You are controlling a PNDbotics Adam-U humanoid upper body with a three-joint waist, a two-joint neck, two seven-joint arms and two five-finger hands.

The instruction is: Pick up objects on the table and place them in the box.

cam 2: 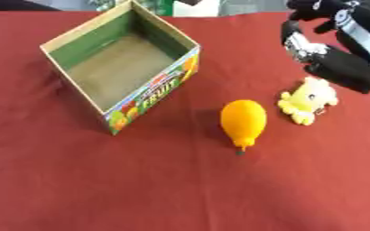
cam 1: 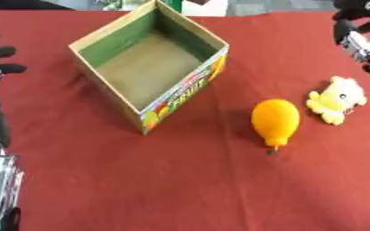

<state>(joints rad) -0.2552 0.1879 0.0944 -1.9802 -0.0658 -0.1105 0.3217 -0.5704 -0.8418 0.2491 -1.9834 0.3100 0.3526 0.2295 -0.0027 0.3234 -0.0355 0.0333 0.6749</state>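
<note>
My right hand point(cam 2: 330, 54) hangs empty, fingers uncurled, just above the yellow plush toy point(cam 2: 307, 100); next I lower, grasp it, then cross to the box point(cam 2: 153, 92)

Red-covered table point(cam 1: 180, 189), open cardboard box point(cam 1: 90, 43), orange fruit point(cam 1: 275, 119), yellow plush toy point(cam 1: 337, 99) beside it

One word legible: "FRUIT", pale caps on a green band, on the printed near-right outer wall of the cardboard box point(cam 2: 153, 97); fruit pics around it, w/ a red strip above carrying small lettering too blurred to read; no other text, nos. or signs legible elsewhere.
</note>
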